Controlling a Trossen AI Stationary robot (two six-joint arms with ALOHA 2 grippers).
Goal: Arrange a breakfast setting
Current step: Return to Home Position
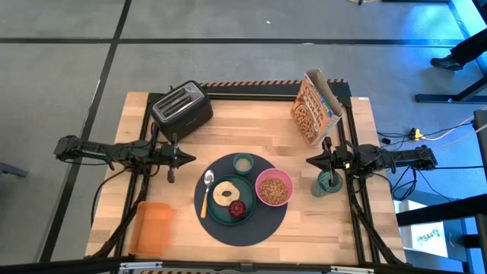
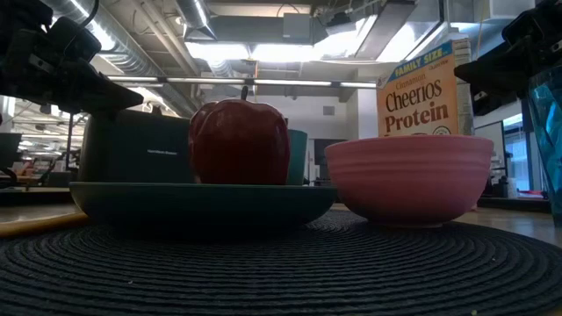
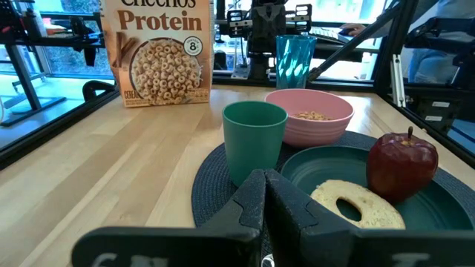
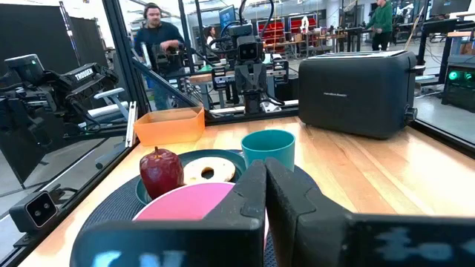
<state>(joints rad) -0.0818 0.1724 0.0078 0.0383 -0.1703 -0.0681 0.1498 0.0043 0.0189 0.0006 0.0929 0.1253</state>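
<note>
Presently I read the teal tumbler (image 1: pixel 328 185), standing just beside the round dark mat (image 1: pixel 247 233) and near the right gripper (image 1: pixel 310 160), as light, stiff and slick, best pinched mid-wall; right gripper and left gripper (image 1: pixel 191 158) are both closed on nothing.

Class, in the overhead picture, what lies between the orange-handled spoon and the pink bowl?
The teal plate, with the bagel on it directly between the orange-handled spoon and pink bowl. The red apple sits just off that line. The high view shows this.
</note>
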